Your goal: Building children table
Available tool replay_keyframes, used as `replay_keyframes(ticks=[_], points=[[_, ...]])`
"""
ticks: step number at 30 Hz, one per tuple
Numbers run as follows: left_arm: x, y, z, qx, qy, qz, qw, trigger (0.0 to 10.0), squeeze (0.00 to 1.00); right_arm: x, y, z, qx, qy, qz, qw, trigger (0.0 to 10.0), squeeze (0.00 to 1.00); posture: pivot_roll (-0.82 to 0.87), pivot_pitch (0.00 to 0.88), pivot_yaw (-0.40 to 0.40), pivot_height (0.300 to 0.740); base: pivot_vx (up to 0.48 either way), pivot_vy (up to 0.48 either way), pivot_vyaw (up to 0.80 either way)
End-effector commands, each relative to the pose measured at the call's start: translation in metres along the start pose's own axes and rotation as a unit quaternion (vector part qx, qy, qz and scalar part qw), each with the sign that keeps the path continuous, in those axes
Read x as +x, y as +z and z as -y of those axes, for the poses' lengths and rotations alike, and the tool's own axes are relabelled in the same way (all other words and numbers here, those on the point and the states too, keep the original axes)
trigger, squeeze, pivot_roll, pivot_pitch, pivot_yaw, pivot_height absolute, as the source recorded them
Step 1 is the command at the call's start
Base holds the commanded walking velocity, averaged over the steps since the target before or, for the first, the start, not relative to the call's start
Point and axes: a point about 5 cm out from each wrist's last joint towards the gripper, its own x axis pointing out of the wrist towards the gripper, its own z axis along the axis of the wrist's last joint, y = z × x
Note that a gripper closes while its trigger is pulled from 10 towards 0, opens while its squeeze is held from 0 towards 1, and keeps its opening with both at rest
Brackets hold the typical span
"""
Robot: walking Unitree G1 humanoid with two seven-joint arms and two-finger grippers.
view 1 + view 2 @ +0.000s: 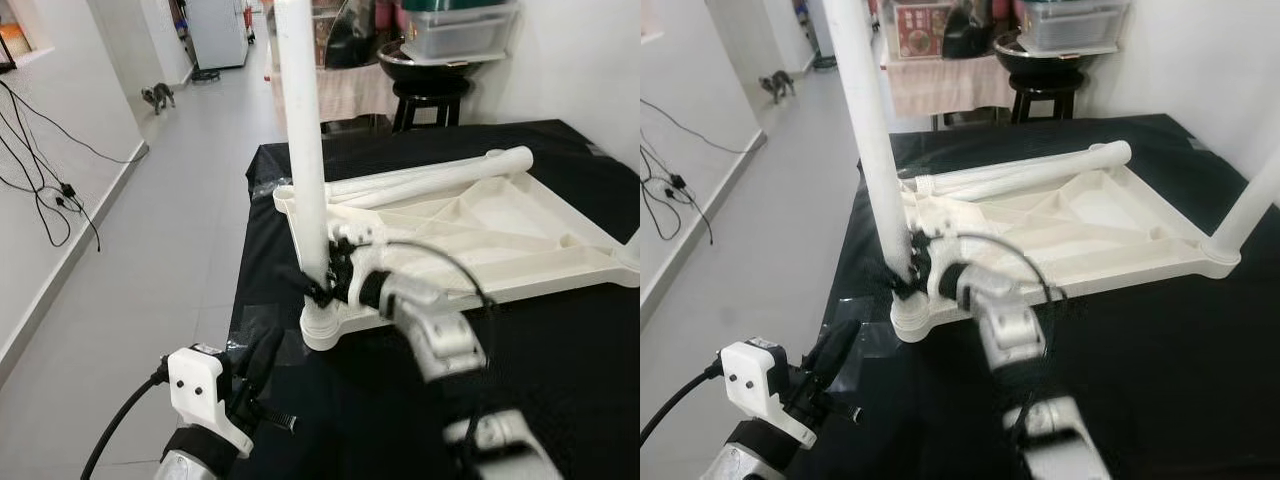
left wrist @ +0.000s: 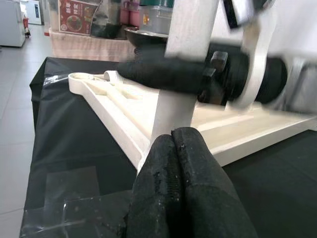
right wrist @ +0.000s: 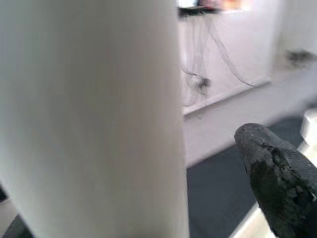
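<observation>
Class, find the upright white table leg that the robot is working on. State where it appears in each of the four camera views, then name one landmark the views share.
Left eye view: upright table leg, left of centre, rising out of frame.
Right eye view: same leg, left of centre.
Left wrist view: leg at centre, just beyond the shut left gripper.
Right wrist view: leg across the left half, very close.
Shared landmark: the right gripper open around the leg near its base, above the black cloth.
</observation>
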Motion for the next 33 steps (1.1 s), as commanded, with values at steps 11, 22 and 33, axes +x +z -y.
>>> replay_keyframes(ticks=[11,22,33], points=[[-0.001,-0.004,0.000,0.001,0.004,-0.008,1.000,10.0,0.00,0.006,-0.004,0.005,-0.003,0.159,-0.051,0.986,10.0,0.00,-0.01,0.000,0.032,0.740,0.000,0.000,0.00],[-0.002,-0.005,0.001,0.001,0.010,-0.008,1.000,10.0,0.00,-0.002,-0.031,0.002,0.026,0.166,-0.072,0.983,0.0,0.00,-0.01,0.007,0.031,0.740,0.000,0.000,0.00],[-0.005,-0.003,-0.002,0.001,0.009,-0.010,1.000,10.0,0.00,0.004,-0.055,-0.037,0.043,-0.184,-0.078,0.979,0.0,0.00,-0.04,0.017,0.048,0.740,0.000,0.000,0.00]])
